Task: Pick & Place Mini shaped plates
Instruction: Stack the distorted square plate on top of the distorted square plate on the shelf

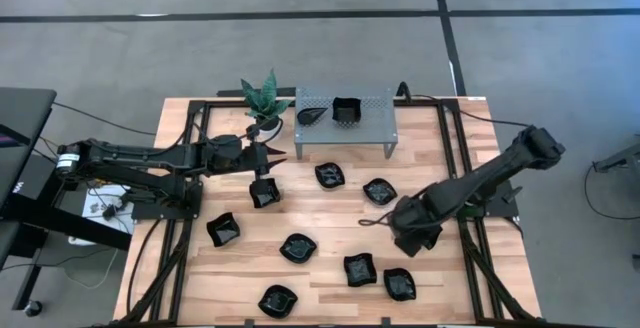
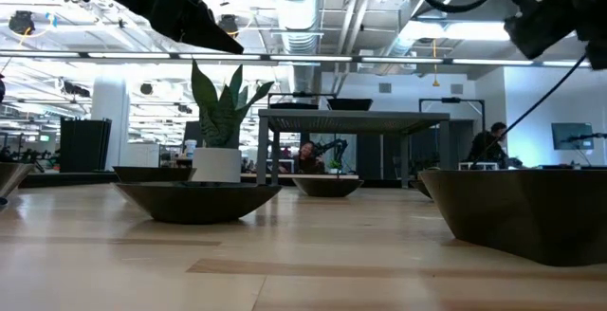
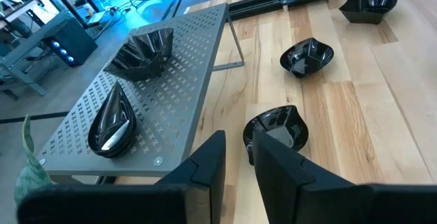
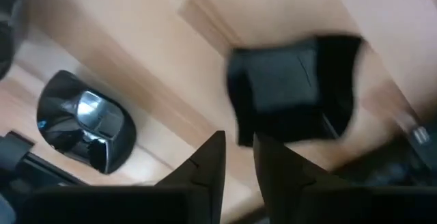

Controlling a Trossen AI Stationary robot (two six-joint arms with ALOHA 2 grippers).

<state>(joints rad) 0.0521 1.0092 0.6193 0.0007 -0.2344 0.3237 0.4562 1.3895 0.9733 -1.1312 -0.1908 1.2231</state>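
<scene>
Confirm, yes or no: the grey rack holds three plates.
No, the grey rack holds two stacks of black plates, a leaf-shaped one and a square one.
</scene>
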